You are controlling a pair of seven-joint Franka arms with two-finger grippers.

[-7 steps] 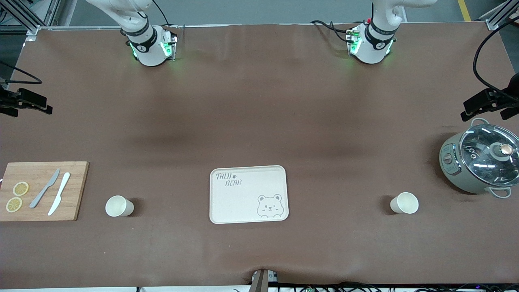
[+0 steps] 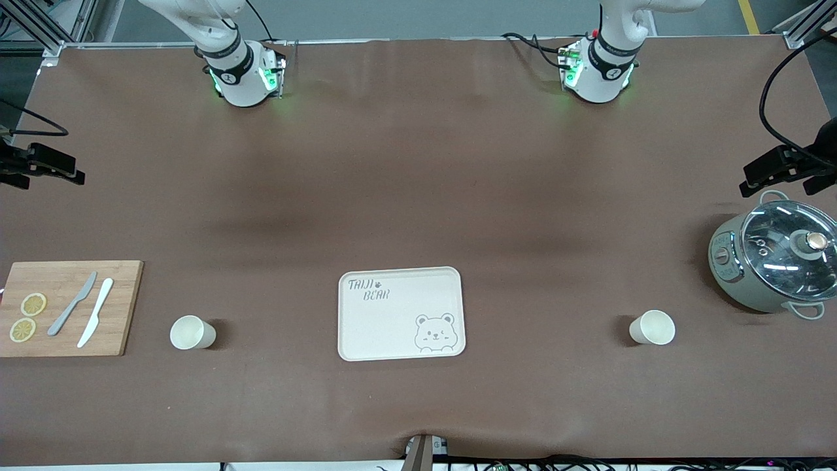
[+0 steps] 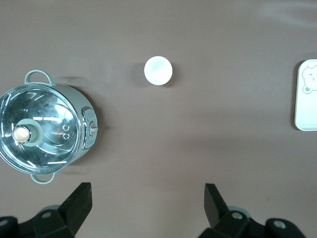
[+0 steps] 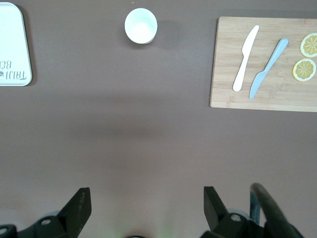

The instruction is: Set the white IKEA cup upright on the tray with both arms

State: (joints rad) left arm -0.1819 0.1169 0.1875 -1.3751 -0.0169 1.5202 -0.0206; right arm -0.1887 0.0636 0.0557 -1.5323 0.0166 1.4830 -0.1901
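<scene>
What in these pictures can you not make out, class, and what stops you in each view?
- Front view: both arms run off the top edge, so neither shows whole.
- Left wrist view: the tray is cut by the picture's edge.
- Right wrist view: the tray is cut likewise.
- Pot: reflections on its glass lid hide the contents.

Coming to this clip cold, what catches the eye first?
The cream tray with its bear drawing sits bare mid-table, a white cup standing on either side: one by the cutting board with knives and lemon slices, the other near the glass-lidded pot. The left gripper and right gripper are open, high over the bare cloth.
</scene>
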